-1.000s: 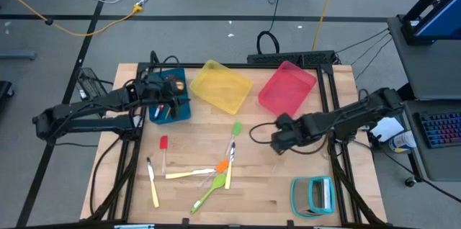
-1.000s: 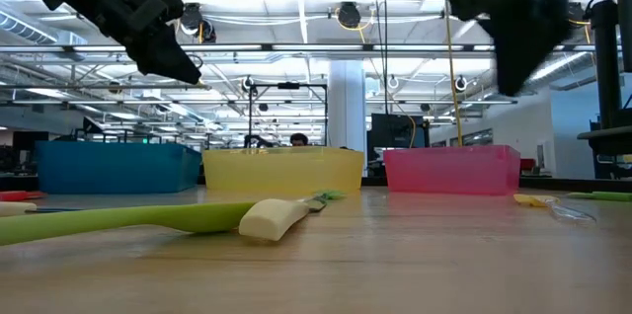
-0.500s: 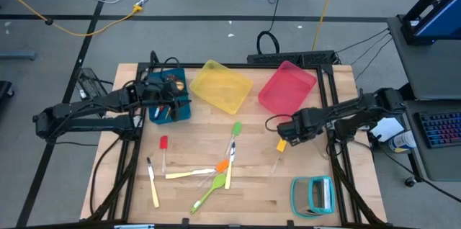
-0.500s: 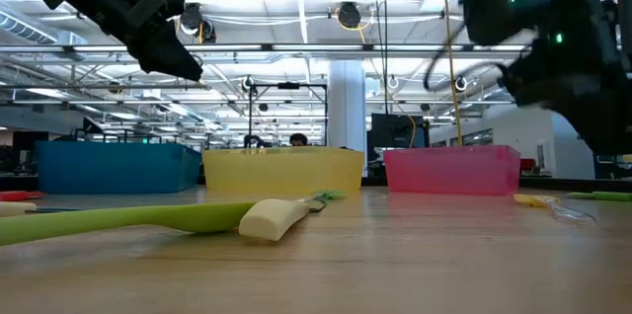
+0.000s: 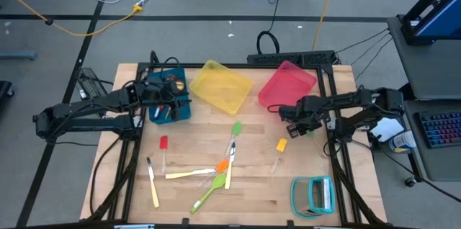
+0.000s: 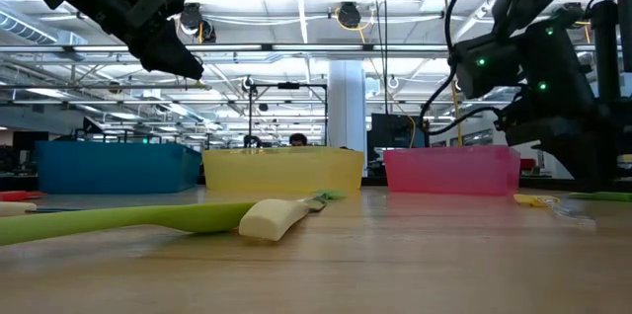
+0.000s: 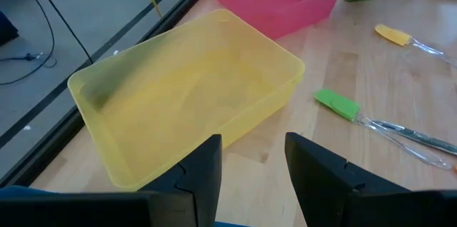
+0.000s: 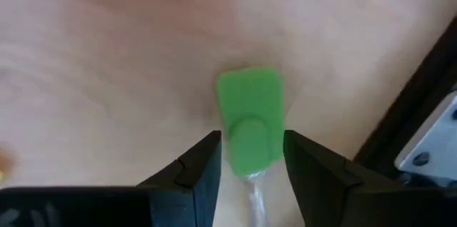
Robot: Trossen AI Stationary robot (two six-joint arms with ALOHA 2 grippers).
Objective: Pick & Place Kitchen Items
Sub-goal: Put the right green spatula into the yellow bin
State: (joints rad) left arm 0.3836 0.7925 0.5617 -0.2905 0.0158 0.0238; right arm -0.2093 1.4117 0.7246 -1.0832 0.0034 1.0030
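Note:
My right gripper (image 8: 250, 140) is raised over the table near the pink bin (image 5: 287, 88) and is open over a small green spatula (image 8: 250, 113) with a clear handle. My left gripper (image 7: 253, 141) hangs open above the blue bin (image 5: 171, 88), holding nothing. The other items lie flat on the wood: a yellow spatula (image 5: 281, 145), a second green spatula (image 5: 235, 129), a red spatula (image 5: 163, 143), an orange spatula (image 5: 222, 165), a lime-green spoon (image 5: 207, 194) and cream-handled cutlery (image 5: 153, 182). My right gripper frames the green spatula between its two open fingers at the lower part of the green head (image 8: 250, 157), where the clear handle joins it. The head sticks out past the fingertips and the handle runs back between them. The spatula is still resting on the table.
The yellow bin (image 5: 221, 85) sits between the blue and pink bins along the far edge. A teal-framed rack (image 5: 315, 194) lies at the near right corner. Black frame rails (image 5: 333, 106) run down the table's right side close to my right arm.
My right gripper has come down from above the middle of the table and moved toward the far right, up to the pink bin, over the green spatula. The yellow spatula it was covering now shows on the wood.

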